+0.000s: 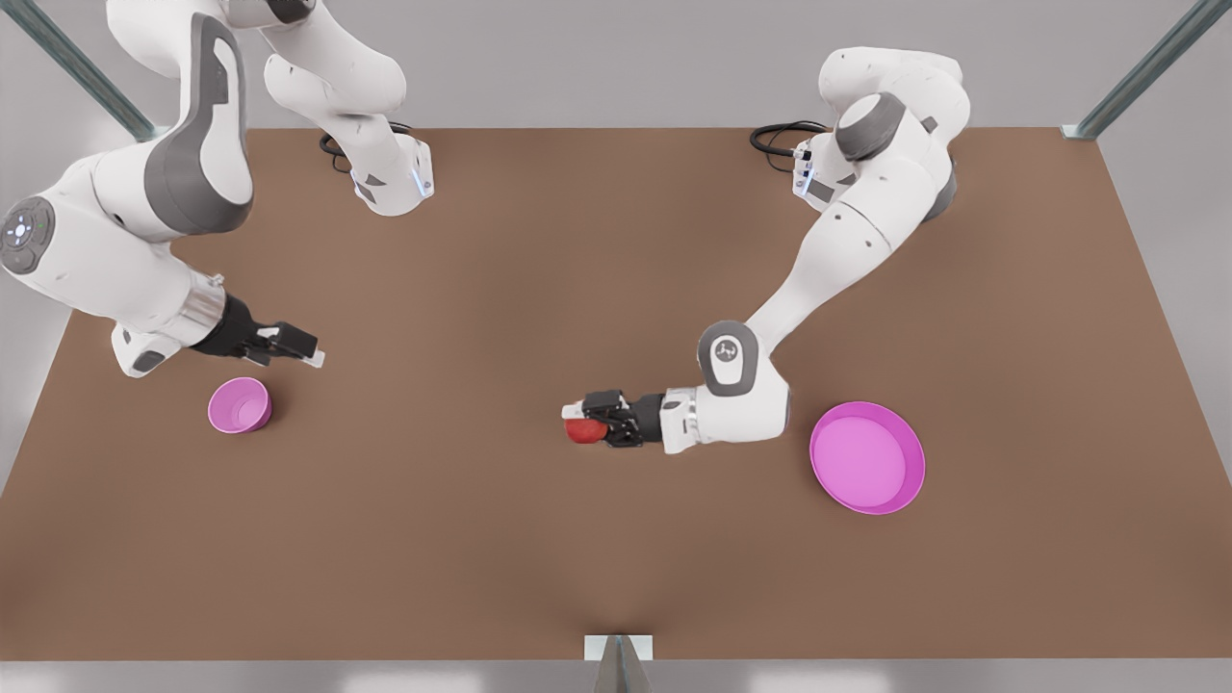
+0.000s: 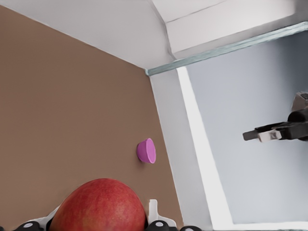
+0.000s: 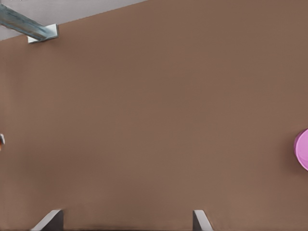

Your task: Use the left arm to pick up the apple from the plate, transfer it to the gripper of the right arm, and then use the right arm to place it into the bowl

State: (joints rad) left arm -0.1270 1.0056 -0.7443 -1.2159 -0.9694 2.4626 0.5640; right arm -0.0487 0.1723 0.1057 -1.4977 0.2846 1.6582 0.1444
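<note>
My left gripper [image 1: 580, 422] hangs over the middle of the table, shut on the red apple [image 1: 579, 431]. In the left wrist view the apple [image 2: 98, 207] sits large between the fingers [image 2: 155, 212]. The wide pink plate [image 1: 866, 458] lies on the table behind that arm, at the front view's right, with nothing on it. At the front view's left the small pink bowl [image 1: 239, 404] stands upright, and my right gripper [image 1: 306, 350] hovers open just above and beside it, pointing toward the apple. The bowl [image 2: 147, 150] and the right gripper [image 2: 269, 134] also appear far off.
The brown table [image 1: 539, 269] spreads wide between the two grippers. Metal frame posts [image 1: 1145, 72] stand at the back corners, and a bracket [image 1: 619, 650] sits at the front edge. An edge of the bowl [image 3: 303, 149] shows in the right wrist view.
</note>
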